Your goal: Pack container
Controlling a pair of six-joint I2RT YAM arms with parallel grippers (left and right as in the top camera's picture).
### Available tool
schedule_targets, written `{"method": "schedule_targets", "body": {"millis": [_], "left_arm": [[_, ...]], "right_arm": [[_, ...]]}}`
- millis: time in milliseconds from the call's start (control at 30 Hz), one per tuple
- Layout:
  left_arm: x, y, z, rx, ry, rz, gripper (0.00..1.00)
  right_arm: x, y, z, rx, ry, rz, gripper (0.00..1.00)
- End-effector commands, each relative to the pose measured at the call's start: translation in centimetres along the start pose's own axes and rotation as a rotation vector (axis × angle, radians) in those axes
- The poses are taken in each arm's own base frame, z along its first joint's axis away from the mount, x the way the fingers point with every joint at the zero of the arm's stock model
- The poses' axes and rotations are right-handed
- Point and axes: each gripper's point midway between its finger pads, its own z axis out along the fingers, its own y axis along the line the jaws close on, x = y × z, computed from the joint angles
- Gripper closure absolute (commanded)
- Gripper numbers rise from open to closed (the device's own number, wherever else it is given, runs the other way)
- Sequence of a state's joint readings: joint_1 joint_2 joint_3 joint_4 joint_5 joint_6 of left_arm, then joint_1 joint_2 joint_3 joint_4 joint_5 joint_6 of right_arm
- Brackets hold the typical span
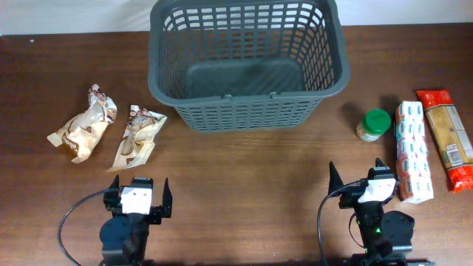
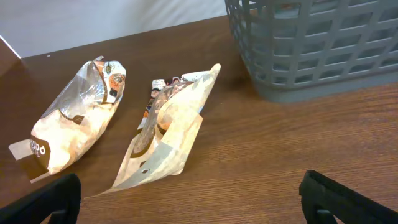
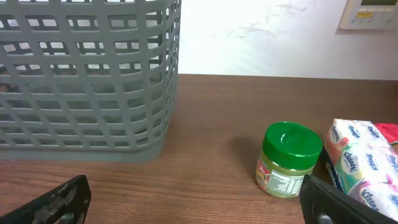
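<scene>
The dark grey slotted container (image 1: 247, 63) stands at the far middle of the table and looks empty; it also shows in the left wrist view (image 2: 317, 50) and the right wrist view (image 3: 81, 81). Two tan snack bags (image 1: 83, 125) (image 1: 138, 137) lie to its left, also in the left wrist view (image 2: 74, 124) (image 2: 165, 134). A green-lidded jar (image 1: 373, 124), a tissue pack (image 1: 412, 151) and a red-ended pasta packet (image 1: 447, 139) lie at the right. My left gripper (image 1: 139, 193) and right gripper (image 1: 356, 177) are open and empty near the front edge.
The brown wooden table (image 1: 244, 185) spreads between the arms. A white wall is behind the table, with a beige wall panel (image 3: 370, 14) at the upper right of the right wrist view. The jar (image 3: 288, 158) sits just ahead of my right gripper's right finger.
</scene>
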State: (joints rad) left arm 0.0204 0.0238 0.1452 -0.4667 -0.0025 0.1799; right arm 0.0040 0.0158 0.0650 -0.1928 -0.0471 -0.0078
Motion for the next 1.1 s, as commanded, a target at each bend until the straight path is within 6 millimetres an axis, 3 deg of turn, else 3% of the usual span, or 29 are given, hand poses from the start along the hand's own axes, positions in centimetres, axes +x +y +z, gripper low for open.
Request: {"method": "schedule_targets", "body": {"millis": [0,1067], "left_arm": [[0.23,-0.14,0.11,0.008,-0.002,0.014,0.01],[0.23,-0.14,0.11,0.008,-0.002,0.014,0.01]], "right_arm": [[0.08,0.09,0.01,-0.007,-0.008,-0.003,0.01],[-0.25,-0.17,0.01,0.008,-0.021,-0.004,0.01]]}}
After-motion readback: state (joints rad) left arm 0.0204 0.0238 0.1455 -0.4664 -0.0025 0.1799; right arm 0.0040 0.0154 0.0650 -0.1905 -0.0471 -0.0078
